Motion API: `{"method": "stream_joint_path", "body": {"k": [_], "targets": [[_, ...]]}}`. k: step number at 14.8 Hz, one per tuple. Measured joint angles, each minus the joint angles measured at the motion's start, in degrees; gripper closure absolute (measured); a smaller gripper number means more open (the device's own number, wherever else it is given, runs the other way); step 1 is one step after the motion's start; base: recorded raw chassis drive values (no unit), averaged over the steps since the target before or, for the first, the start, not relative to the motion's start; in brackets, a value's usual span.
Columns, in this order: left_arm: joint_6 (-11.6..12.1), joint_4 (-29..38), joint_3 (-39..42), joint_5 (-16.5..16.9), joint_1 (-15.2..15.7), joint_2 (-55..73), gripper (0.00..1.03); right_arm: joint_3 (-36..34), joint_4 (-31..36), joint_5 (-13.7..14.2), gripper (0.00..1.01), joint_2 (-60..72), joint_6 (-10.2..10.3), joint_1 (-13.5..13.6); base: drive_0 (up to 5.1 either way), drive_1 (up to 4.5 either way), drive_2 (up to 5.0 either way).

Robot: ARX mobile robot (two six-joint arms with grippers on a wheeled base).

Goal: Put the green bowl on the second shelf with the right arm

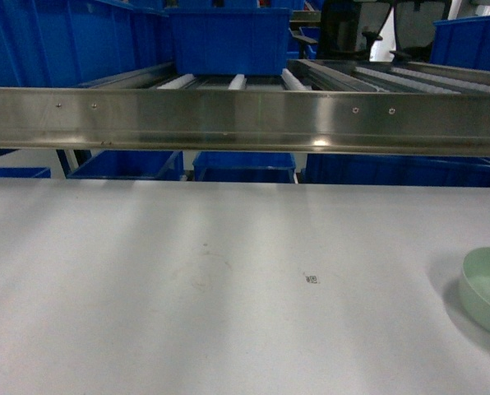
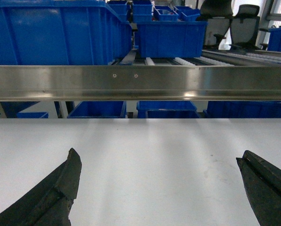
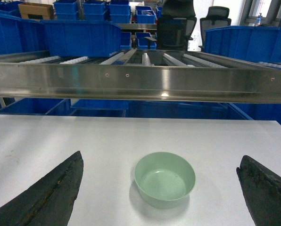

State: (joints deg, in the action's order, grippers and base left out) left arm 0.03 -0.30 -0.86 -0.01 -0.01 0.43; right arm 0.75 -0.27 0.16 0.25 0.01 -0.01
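Note:
The green bowl (image 3: 164, 179) stands upright and empty on the white table, centred ahead of my right gripper (image 3: 159, 162), whose dark fingers are spread wide and touch nothing. In the head view the green bowl (image 1: 487, 291) shows only partly at the right edge, and neither gripper appears there. The second shelf (image 1: 245, 119) runs across the back as a shiny riveted steel rail with white roller tracks behind it; the second shelf (image 3: 140, 84) also spans the right wrist view beyond the bowl. My left gripper (image 2: 158, 159) is open over bare tabletop.
A blue bin (image 1: 228, 39) sits on the rollers of the shelf at centre left. More blue bins (image 1: 243, 167) stand under the shelf behind the table (image 1: 187, 271). Office chairs (image 2: 230, 26) stand far behind the rack.

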Motion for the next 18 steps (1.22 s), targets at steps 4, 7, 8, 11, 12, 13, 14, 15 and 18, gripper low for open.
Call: {"method": "stream_joint_path", "body": {"k": [4, 7, 8, 11, 12, 13, 14, 15, 18], "targets": [[0.0, 0.0, 0.0, 0.0, 0.0, 0.0, 0.05, 0.0, 0.0, 0.0, 0.03, 0.0, 0.0, 0.0, 0.0, 0.00, 0.0], [0.0, 0.0, 0.0, 0.0, 0.0, 0.0, 0.05, 0.0, 0.0, 0.0, 0.03, 0.0, 0.0, 0.0, 0.0, 0.00, 0.0], [0.0, 0.0, 0.0, 0.0, 0.0, 0.0, 0.05, 0.0, 0.0, 0.0, 0.03, 0.0, 0.0, 0.0, 0.0, 0.00, 0.0], [0.0, 0.0, 0.0, 0.0, 0.0, 0.0, 0.05, 0.3, -0.1, 3.7, 0.03, 1.0, 1.0, 2.7, 0.0, 0.00, 0.0], [0.0, 0.0, 0.0, 0.0, 0.0, 0.0, 0.05, 4.2, -3.0, 13.5, 0.03, 8.0, 4.8, 15.1, 0.0, 0.00, 0.0], [0.0, 0.1, 0.0, -0.1, 0.0, 0.0, 0.05, 8.9, -4.1, 18.9, 0.03, 14.8, 10.4, 24.6, 0.0, 0.00, 0.0], [0.0, 0.0, 0.0, 0.0, 0.0, 0.0, 0.05, 13.1, 2.1, 19.0, 0.03, 23.5, 14.1, 26.1, 0.0, 0.00, 0.0], [0.0, 0.1, 0.0, 0.0, 0.0, 0.0, 0.05, 18.5, 7.0, 17.4, 0.03, 33.2, 15.2, 22.0, 0.0, 0.00, 0.0], [0.0, 0.1, 0.0, 0.0, 0.0, 0.0, 0.05, 31.1, 15.1, 20.9, 0.03, 57.8, 10.5, 18.6, 0.0, 0.00, 0.0]]}}
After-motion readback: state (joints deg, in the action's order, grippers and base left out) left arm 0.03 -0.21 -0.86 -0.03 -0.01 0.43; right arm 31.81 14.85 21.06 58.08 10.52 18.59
